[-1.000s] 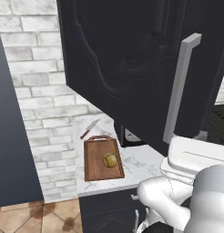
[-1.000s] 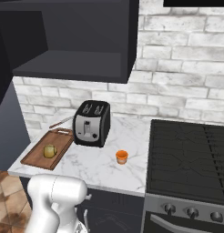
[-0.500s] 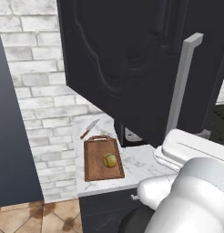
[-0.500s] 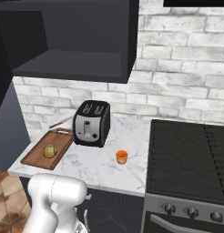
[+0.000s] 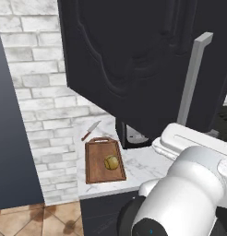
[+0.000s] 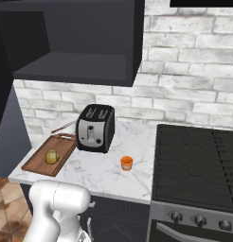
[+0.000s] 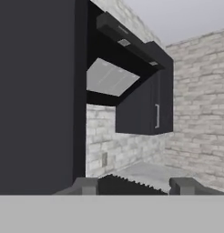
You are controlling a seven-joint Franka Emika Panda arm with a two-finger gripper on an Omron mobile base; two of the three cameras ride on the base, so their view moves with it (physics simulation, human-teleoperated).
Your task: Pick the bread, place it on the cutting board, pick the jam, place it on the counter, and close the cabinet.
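Claw (image 7: 134, 185) tips stand apart, nothing visibly held, beside the open cabinet (image 7: 36, 95) door; bread (image 6: 52, 157) lies on the cutting board (image 6: 39, 163) at the counter's (image 6: 113, 177) left end, jam (image 6: 126, 163) mid-counter.

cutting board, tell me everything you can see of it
The cutting board is a rectangular reddish-brown board that looks like wood, with a raised rim and a handle cutout at its far end. It lies flat on the white marble counter, near the counter's left end and left of the toaster. The small yellowish bread sits on it, toward the near end. A knife lies on the counter just past the handle end, apart from it.
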